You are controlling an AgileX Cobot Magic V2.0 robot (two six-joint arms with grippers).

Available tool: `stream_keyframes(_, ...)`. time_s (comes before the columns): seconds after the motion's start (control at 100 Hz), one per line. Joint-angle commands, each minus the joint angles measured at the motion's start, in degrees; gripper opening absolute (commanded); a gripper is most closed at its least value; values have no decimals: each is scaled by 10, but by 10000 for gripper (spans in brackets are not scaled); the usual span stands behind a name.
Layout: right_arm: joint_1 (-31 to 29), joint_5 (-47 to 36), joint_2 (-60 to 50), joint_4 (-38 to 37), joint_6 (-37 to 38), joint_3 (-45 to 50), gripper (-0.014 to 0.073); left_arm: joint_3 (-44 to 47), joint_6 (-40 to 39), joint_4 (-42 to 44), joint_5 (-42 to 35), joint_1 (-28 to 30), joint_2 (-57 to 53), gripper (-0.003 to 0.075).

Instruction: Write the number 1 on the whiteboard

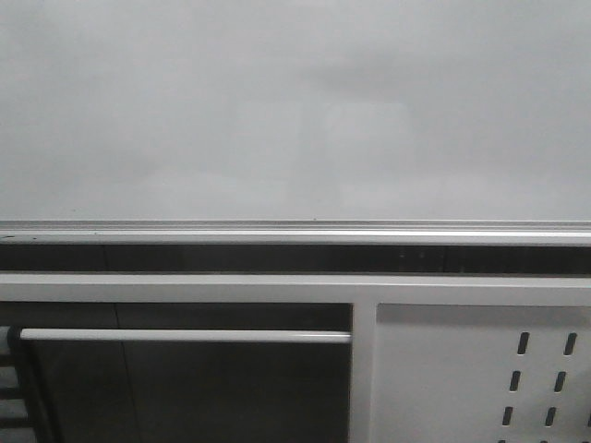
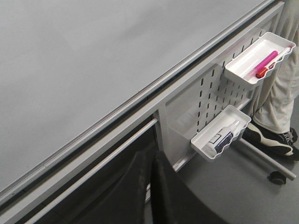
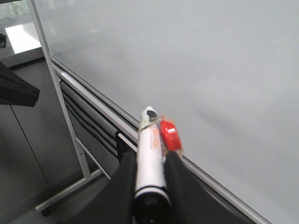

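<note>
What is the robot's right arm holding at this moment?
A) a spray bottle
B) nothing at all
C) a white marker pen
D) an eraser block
C: in the right wrist view the right gripper has its jaws closed on a white marker pen, tip pointing toward the blank whiteboard.

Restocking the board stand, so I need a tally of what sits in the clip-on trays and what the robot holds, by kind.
White plastic trays on the perforated panel: 2
Pink and red markers in upper tray: 2
White bottle with dark label in lower tray: 1
White marker in right gripper: 1
Total: 6
</note>
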Motion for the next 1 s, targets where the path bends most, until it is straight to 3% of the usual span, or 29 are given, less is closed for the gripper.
stream_keyframes(0.0, -1, -31, -4, 13, -3, -13, -71, -12, -8, 21, -18, -4, -18, -18)
stream_keyframes(0.63, -1, -41, -4, 9, -3, -13, -71, -12, -8, 9, -16, 6, -29, -18)
stream_keyframes(0.72, -1, -59, -4, -1, -3, -10, -71, -12, -8, 9, -35, 61, -43, -18)
stream_keyframes(0.99, -1, -112, -5, -3, -24, 17, -71, -12, -8, 10, -55, 315, -145, -18)
